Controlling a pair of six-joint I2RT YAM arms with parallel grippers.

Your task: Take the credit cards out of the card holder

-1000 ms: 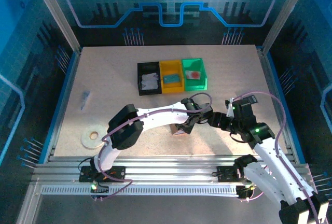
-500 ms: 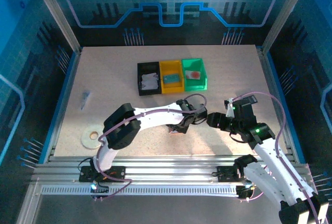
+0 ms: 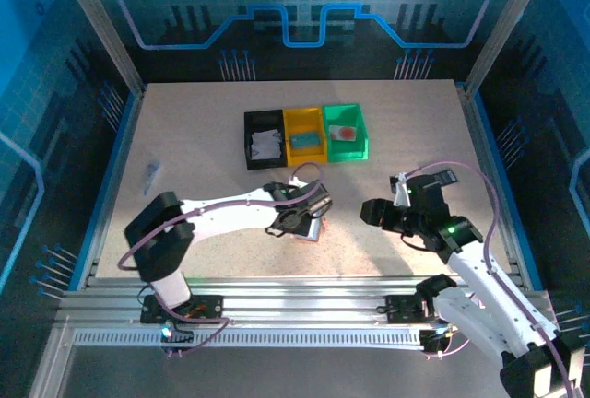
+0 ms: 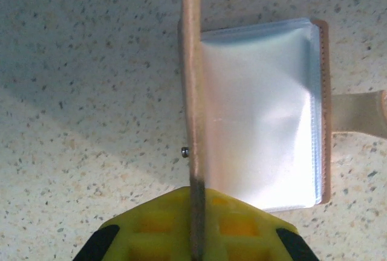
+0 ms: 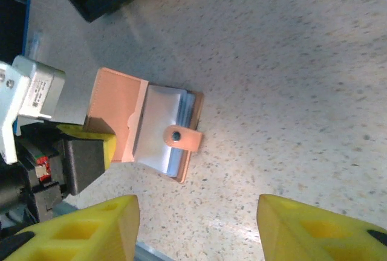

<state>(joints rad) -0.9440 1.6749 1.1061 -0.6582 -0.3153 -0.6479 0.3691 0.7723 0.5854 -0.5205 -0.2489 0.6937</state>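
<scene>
We see a speckled beige bench (image 3: 203, 131) inside a blue-lit enclosure. At its far middle stand a black bin (image 3: 248, 140), a yellow bin (image 3: 304, 114) and a green bin (image 3: 348, 154) in a row, touching side to side.

Nearer to us than the bins, about mid-bench, the card holder (image 3: 311, 228) lies open. The left claw (image 3: 297, 218) reaches it from the left and is clamped on its cover (image 4: 192, 61). In the left wrist view that cover stands on edge, running straight up the picture from between the yellow fingers (image 4: 242, 225), so the holder's long axis lines up with the claw's reach.

The clear pockets (image 4: 260, 122) lie flat on the bench beside the raised cover, with the fold along the side where the two meet. The closing strap (image 4: 360, 113) sticks out and up from the opposite long edge, pointing away from the cover. In the right wrist view we can see its snap stud facing up. We cannot tell whether the pockets hold anything.

The right claw (image 3: 371, 211) hangs just to the right of the holder, clear of it, on the strap's side. Its two fingers stand apart with only bare bench between them.
</scene>
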